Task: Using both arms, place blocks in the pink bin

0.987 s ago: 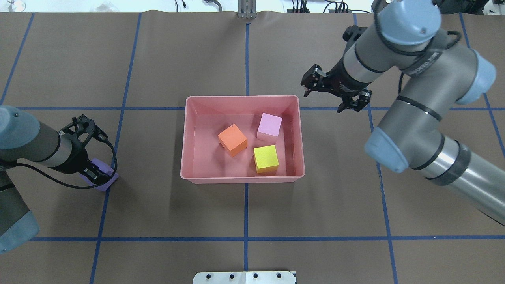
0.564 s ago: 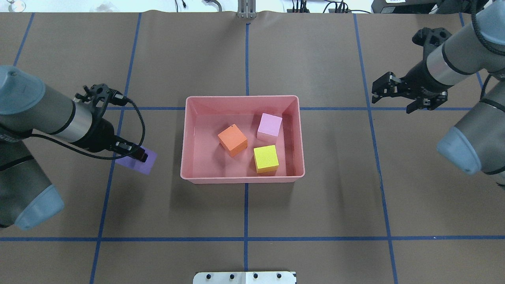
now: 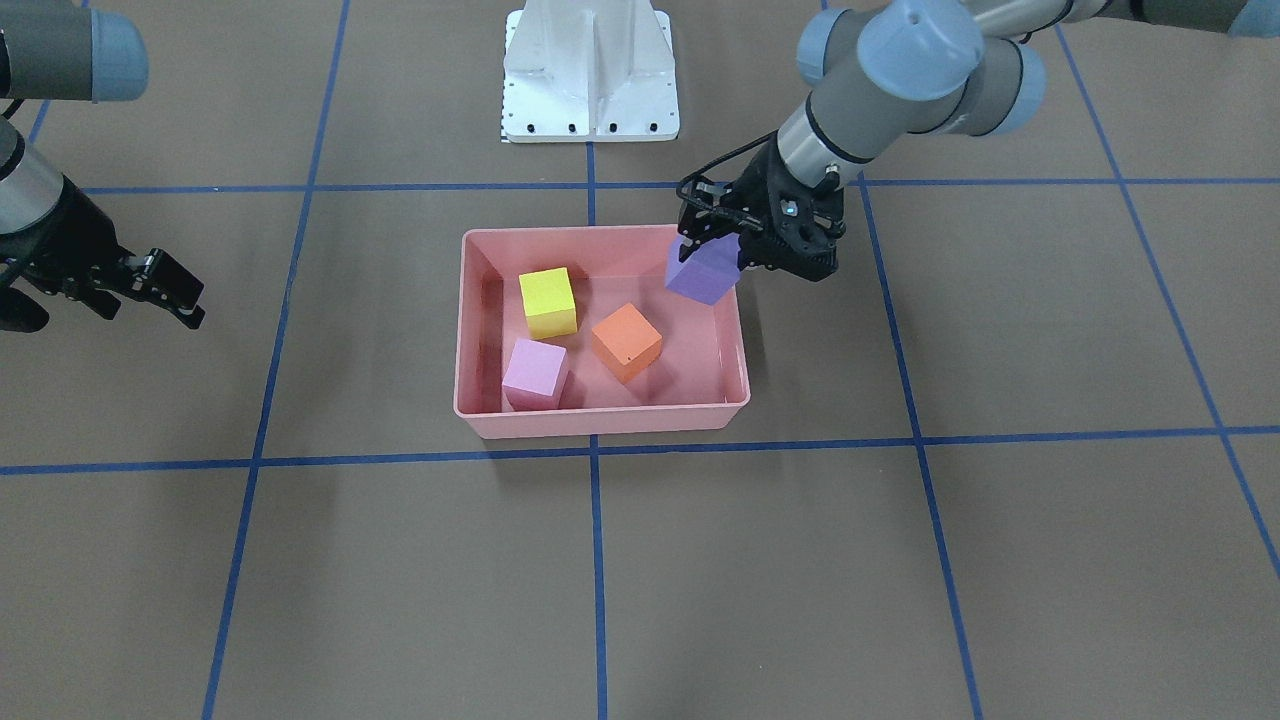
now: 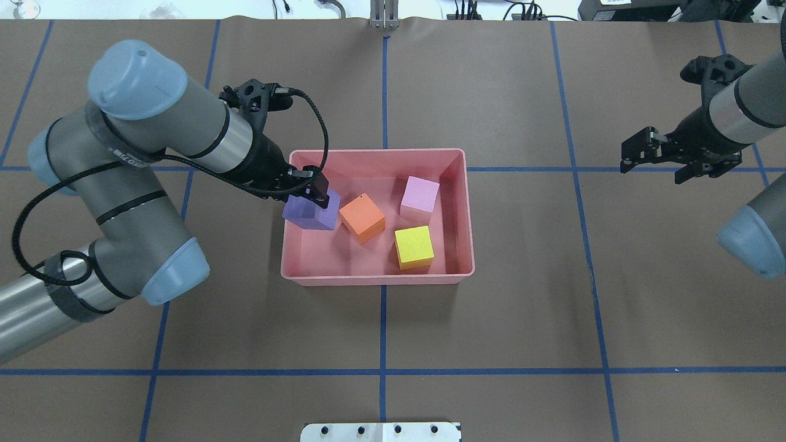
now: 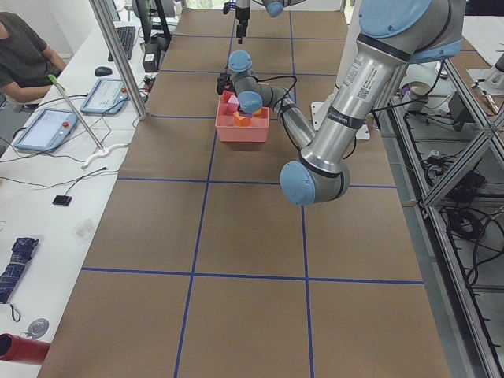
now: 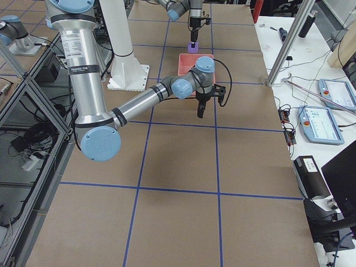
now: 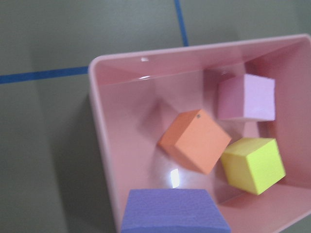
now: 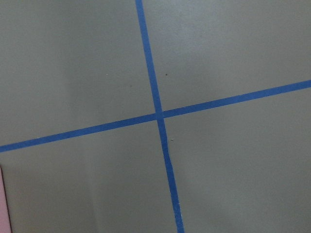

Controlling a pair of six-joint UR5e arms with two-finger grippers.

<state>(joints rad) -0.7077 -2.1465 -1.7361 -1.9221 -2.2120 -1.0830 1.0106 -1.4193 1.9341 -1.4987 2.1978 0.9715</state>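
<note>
- table (image 4: 491, 319): brown cover with blue tape grid; it carries everything you see listed below.
- left arm (image 4: 153, 123): you see it reach to the pink bin from the bin's left side, wrist over the left wall.
- right arm (image 4: 749, 104): you find it well apart from the bin, out past its right wall.
- pink bin (image 4: 344, 277): at the table's middle, upright, on a tape crossing.
- left gripper (image 4: 314, 191): pointing down over the bin's left wall, fingers opening around the purple block.
- right gripper (image 4: 654, 172): fingers spread wide, nothing between them, above bare table well to the bin's right.
- purple block (image 4: 310, 213): hangs straight below the left gripper, raised, partly over the bin's left wall and partly over its floor. your wrist camera shows it at the picture's lower edge.
- orange block (image 4: 362, 218): on the bin floor near the middle, turned corner-on, just beside the purple block.
- light pink block (image 4: 420, 195): on the bin floor, far right part.
- yellow block (image 4: 414, 247): on the bin floor, near right part.
</note>
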